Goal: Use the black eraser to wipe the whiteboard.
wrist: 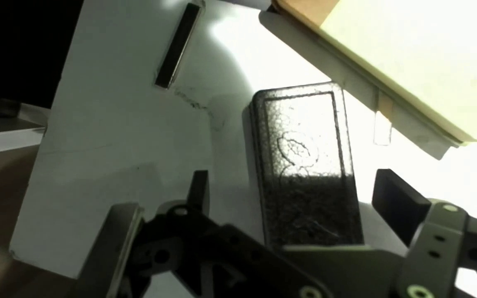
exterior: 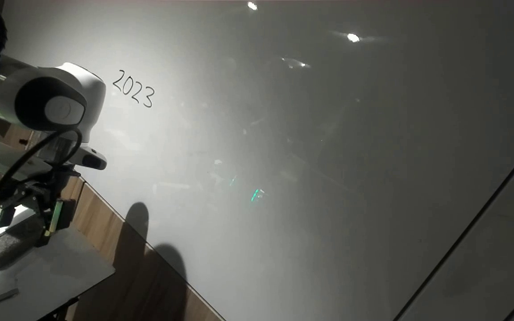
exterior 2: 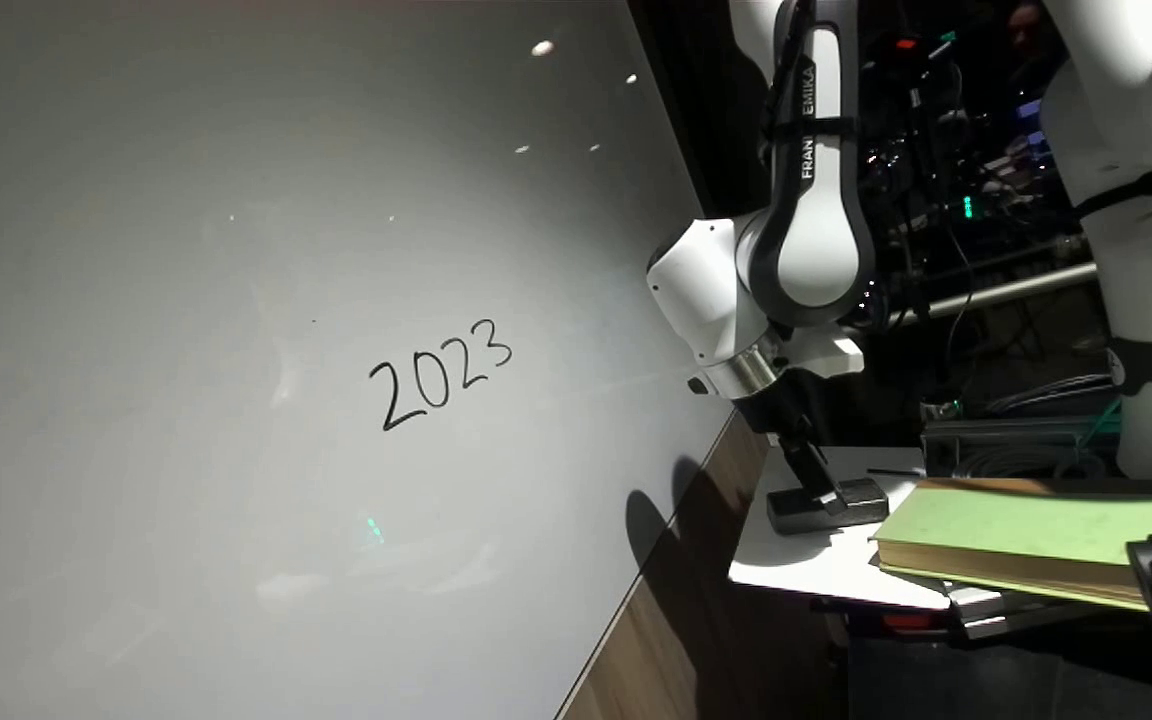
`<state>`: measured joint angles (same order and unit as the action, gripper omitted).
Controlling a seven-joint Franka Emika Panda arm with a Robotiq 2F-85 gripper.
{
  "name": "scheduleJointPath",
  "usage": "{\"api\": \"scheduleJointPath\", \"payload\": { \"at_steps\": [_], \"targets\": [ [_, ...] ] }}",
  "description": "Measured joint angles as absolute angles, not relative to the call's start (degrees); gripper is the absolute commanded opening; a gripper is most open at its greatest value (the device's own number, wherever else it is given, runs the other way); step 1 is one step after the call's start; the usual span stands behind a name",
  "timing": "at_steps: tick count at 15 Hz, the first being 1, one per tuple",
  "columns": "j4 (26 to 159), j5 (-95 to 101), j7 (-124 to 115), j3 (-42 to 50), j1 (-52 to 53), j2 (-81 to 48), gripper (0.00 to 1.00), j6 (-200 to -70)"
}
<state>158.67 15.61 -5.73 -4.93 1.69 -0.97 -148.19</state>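
Straddling eraser (wrist: 311,207), right of centre in wrist view — gripper (wrist: 296,194), fingers (wrist: 400,207) parted. Whiteboard (exterior: 310,178) — bearing "2023" (exterior: 137,89) at upper left in an exterior view.

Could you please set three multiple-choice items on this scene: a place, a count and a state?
1. Where does the black eraser lie?
A on the book; B on the white table top; C under the book

2. How many digits are on the whiteboard?
A two; B three; C four

3. How is the gripper?
A open; B shut on the eraser; C shut empty

1 B: the wrist view shows it there.
2 C: both exterior views show 2023.
3 A: its fingers stand apart, clear of the eraser.
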Motion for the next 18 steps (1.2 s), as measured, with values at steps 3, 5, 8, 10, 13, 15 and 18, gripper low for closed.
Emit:
{"api": "scheduleJointPath", "payload": {
  "at_steps": [3,5,8,10,13,15,18],
  "targets": [
    [158.7,15.6,-5.3,-4.8,1.7,-2.2,0.49,-148.3],
    [158.7,15.6,-5.2,-4.8,2.0,-2.3,0.36,-148.4],
    [158.4,15.6,-5.2,-5.1,3.1,-1.8,0.31,-148.4],
    [157.9,15.6,-5.2,-5.8,4.5,-0.6,0.31,-148.3],
    [156.9,15.5,-5.3,-6.9,6.2,3.1,0.31,-148.1],
    [157.1,14.7,-5.2,-7.1,6.6,7.8,0.31,-147.8],
    [156.5,11.2,-3.9,-6.7,6.6,17.1,0.31,-145.6]
  ]
}}
